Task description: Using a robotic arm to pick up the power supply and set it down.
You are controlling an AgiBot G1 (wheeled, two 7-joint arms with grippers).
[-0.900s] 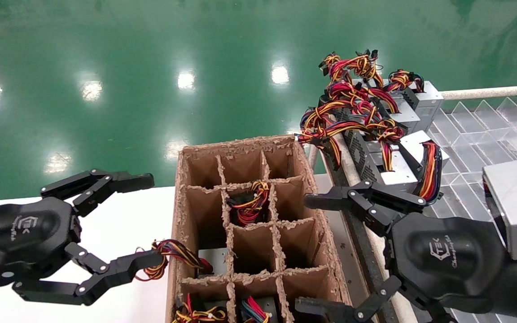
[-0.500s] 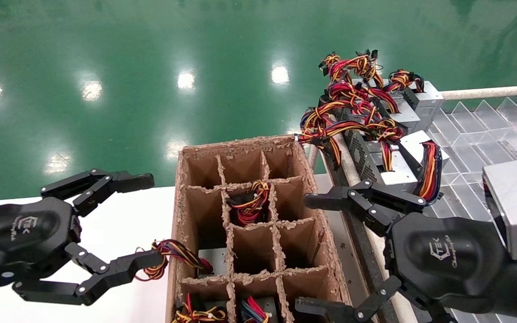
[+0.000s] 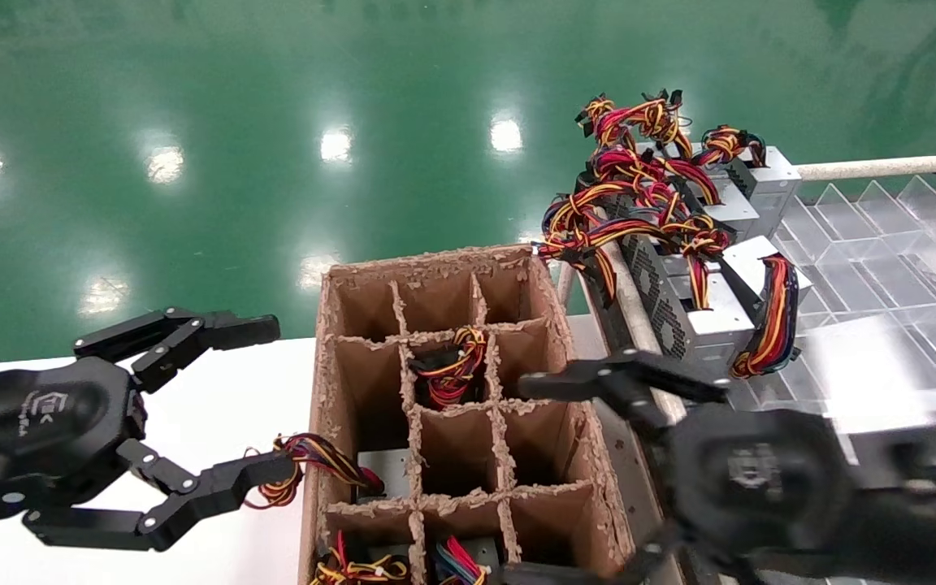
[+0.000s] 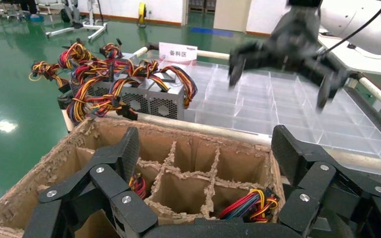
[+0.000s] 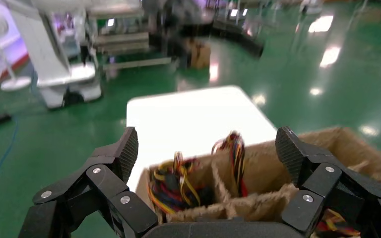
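standing before me is a tall cardboard box [image 3: 444,406] split by dividers into cells, resting on a white table [image 3: 216,439] with a green floor [image 3: 232,122] beyond. i am seeing loose red, yellow and orange wires in several cells, and one loose bundle is spilling over the box's left wall beside a silver-grey power supply [image 3: 383,470] lying in a left-hand cell. to the right, a clear compartment tray [image 3: 882,244] is carrying a cluster of silver boxes [image 3: 712,301] with twisted wire bundles at its far-left corner. i am holding my right gripper [image 3: 590,471] over the box's right edge, fingers spread wide and gripping nothing; the wrist view is looking down into the cells between those fingers [image 5: 124,148]. my left gripper [image 3: 261,398] is hovering just left of the box, fingers equally wide apart and empty, the lower fingertip sitting just beside the spilling wires.
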